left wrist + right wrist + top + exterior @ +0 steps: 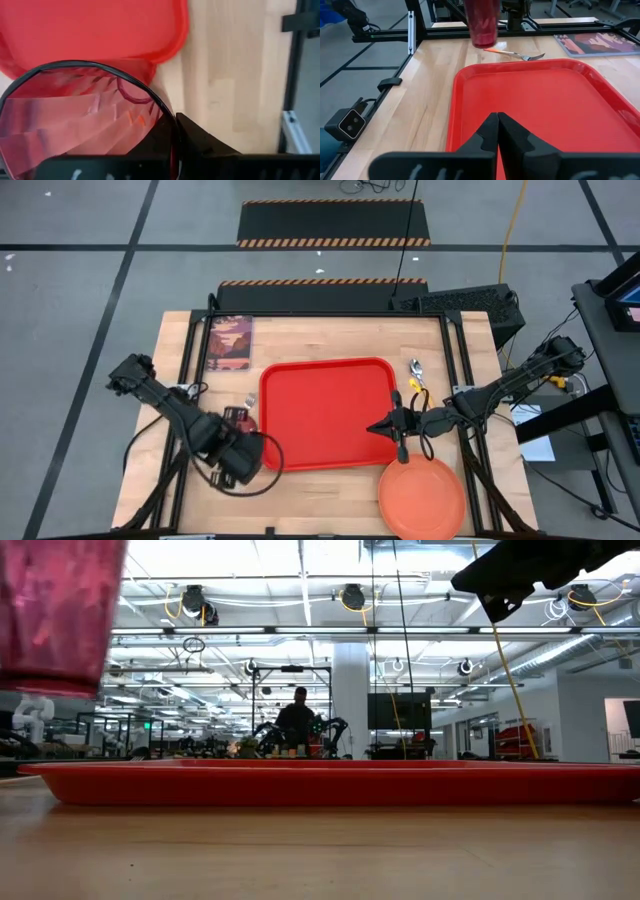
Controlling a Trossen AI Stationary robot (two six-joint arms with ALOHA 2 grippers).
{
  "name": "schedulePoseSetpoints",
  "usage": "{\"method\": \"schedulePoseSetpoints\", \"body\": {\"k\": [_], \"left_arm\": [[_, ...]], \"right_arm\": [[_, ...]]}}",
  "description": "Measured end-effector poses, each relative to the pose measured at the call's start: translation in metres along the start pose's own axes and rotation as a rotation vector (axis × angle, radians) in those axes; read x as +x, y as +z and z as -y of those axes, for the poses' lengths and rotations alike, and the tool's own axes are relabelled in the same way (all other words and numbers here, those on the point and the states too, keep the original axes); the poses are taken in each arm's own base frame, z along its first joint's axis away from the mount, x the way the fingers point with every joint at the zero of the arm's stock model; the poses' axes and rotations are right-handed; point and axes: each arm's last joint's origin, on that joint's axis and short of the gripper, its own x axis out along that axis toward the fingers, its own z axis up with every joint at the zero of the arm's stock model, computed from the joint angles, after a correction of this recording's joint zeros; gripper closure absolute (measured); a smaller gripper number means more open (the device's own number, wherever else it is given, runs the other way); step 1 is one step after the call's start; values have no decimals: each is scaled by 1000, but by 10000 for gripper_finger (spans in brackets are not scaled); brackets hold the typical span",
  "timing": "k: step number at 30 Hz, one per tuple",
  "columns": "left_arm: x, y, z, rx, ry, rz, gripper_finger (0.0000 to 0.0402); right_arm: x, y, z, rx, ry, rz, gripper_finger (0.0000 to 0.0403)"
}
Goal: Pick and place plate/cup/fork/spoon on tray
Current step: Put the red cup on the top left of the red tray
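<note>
My left gripper [240, 432] is shut on the dark red cup [238, 418] just off the red tray's [328, 412] left edge. The cup is lifted and shows high in the low view [55, 615]. The fork [250, 400] lies flat on the table by the cup and also shows in the right wrist view [515, 53]. The spoon [416, 372] lies right of the tray. The orange plate [421, 498] lies at the near right. My right gripper [372, 427] is shut and empty over the tray's right rim. My left gripper pinches the cup's wall at its rim [169, 114], on the side nearest the wrist. One finger seems to be inside the cup and one finger [200, 142] outside. The fingers come from above, nearly straight down. The cup hangs upright, mouth up, clear of the table [55, 680].
A picture book [229, 342] lies at the table's far left. Black frame rails [462, 350] run along the table's sides. A person stands far off in the room [298, 715]. Bare wood [320, 850] lies in front of the tray.
</note>
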Motion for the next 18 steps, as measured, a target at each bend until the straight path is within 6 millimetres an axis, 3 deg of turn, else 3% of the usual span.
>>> {"method": "schedulePoseSetpoints", "body": {"k": [18], "left_arm": [[4, 31, -93, 119, 150, 12, 386]], "right_arm": [[0, 0, 0, -4, -2, -2, 403]]}}
